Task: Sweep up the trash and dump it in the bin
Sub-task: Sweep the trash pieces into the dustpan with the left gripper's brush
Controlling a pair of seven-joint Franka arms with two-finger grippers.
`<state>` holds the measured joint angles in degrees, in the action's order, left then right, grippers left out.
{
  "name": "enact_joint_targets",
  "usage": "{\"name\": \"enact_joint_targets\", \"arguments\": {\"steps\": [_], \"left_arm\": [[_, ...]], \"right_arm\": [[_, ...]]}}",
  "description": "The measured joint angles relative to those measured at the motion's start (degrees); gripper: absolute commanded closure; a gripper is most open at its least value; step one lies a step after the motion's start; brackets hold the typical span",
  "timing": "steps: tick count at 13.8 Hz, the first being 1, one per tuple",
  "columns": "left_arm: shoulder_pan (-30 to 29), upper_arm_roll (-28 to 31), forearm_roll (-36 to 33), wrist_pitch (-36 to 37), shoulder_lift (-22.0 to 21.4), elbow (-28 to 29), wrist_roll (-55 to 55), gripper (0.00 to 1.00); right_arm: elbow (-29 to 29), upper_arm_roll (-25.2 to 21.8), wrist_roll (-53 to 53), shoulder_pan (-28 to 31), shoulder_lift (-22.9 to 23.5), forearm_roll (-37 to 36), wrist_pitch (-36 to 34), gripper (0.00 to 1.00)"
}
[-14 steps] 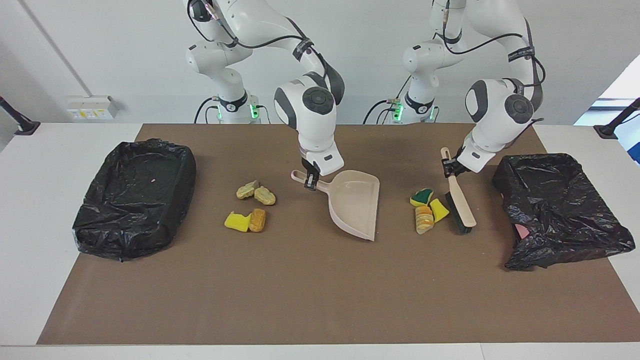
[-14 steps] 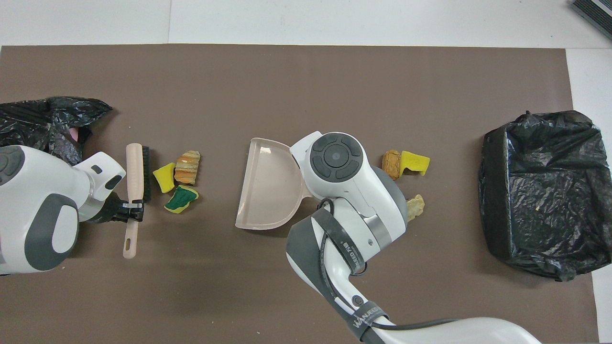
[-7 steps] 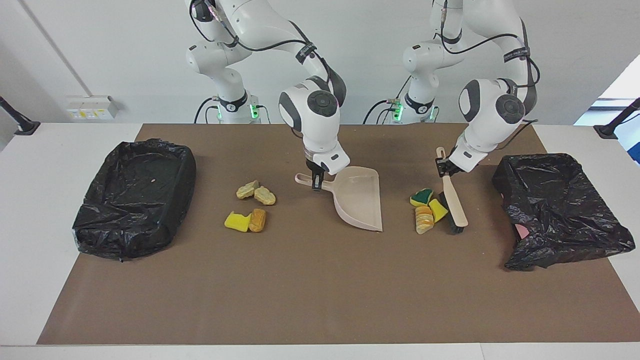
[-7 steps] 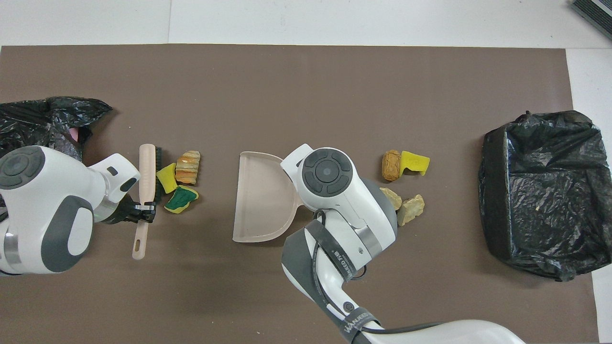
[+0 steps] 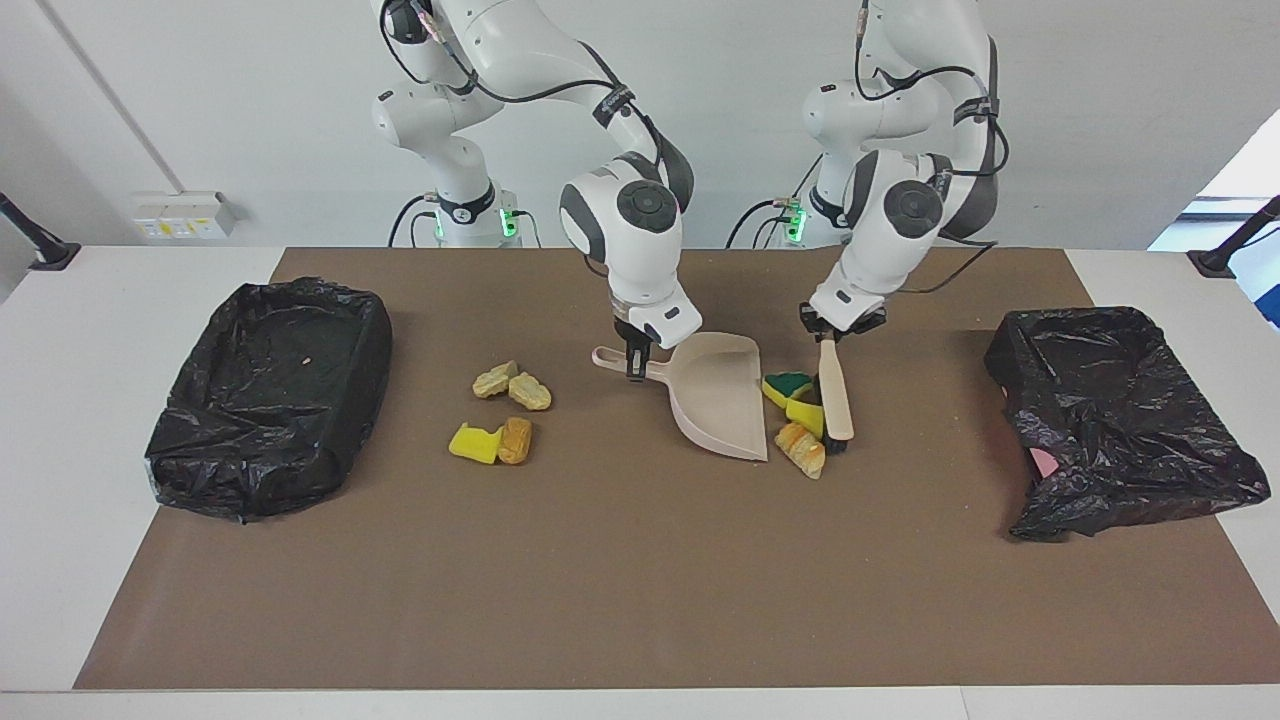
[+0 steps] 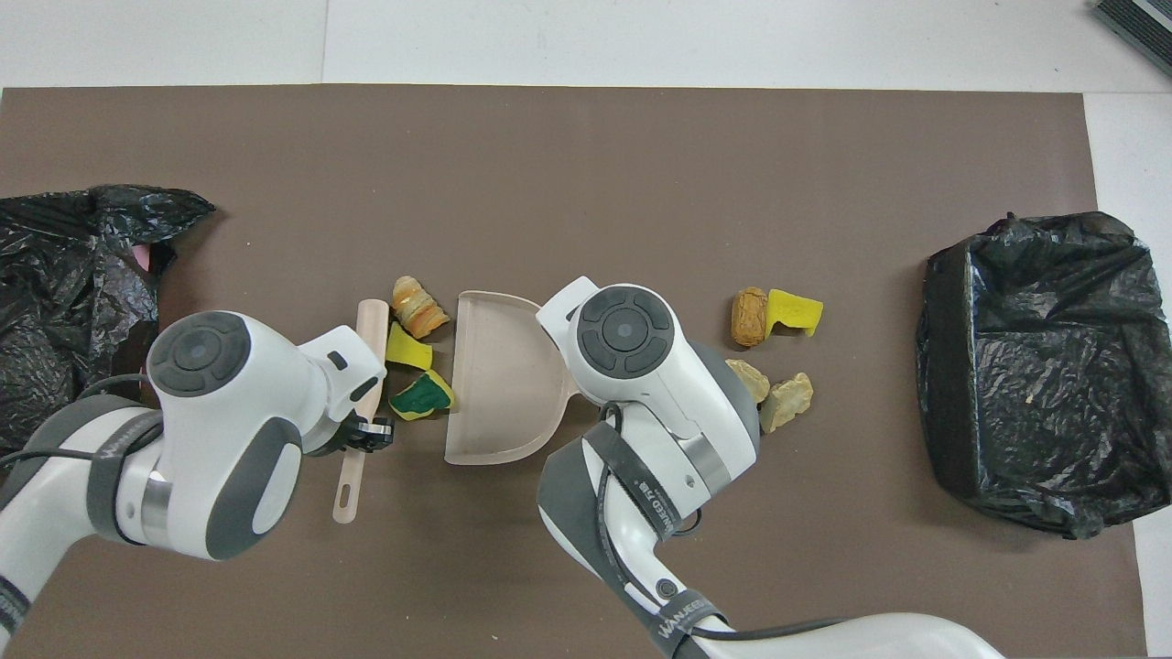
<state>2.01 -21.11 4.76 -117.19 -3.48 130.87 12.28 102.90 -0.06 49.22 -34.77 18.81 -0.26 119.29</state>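
Observation:
My right gripper (image 5: 632, 362) is shut on the handle of the beige dustpan (image 5: 715, 400), which rests on the mat mid-table. My left gripper (image 5: 828, 335) is shut on the handle of the brush (image 5: 836, 405). The brush (image 6: 366, 340) lies along the dustpan's (image 6: 499, 375) open mouth. Three trash chunks sit between brush and mouth: a green-backed chunk (image 5: 788, 383), a yellow one (image 5: 803, 410) and an orange one (image 5: 802, 450). Several more trash chunks (image 5: 505, 412) lie toward the right arm's end. In the overhead view the right wrist hides its own gripper.
A bin lined with a black bag (image 5: 270, 395) stands at the right arm's end of the table. A crumpled black bag (image 5: 1120, 420) sits at the left arm's end. The brown mat (image 5: 640, 580) covers the table.
The left arm has swept the brush and three chunks across the mat up to the dustpan's mouth. The dustpan turned and shifted slightly in the right gripper.

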Motion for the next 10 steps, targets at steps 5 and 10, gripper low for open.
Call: {"name": "enact_joint_targets", "arguments": {"steps": [5, 10], "left_arm": [[13.6, -0.3, 2.2, -0.8, -0.4, -0.3, 8.4, 1.00], [10.5, 1.2, 3.0, 2.0, 1.2, -6.0, 8.9, 1.00]], "right_arm": [[0.0, 0.0, 0.0, 0.0, 0.0, 0.0, 0.0, 1.00], [0.0, 0.0, -0.1, 0.0, 0.0, 0.0, 0.0, 1.00]]}}
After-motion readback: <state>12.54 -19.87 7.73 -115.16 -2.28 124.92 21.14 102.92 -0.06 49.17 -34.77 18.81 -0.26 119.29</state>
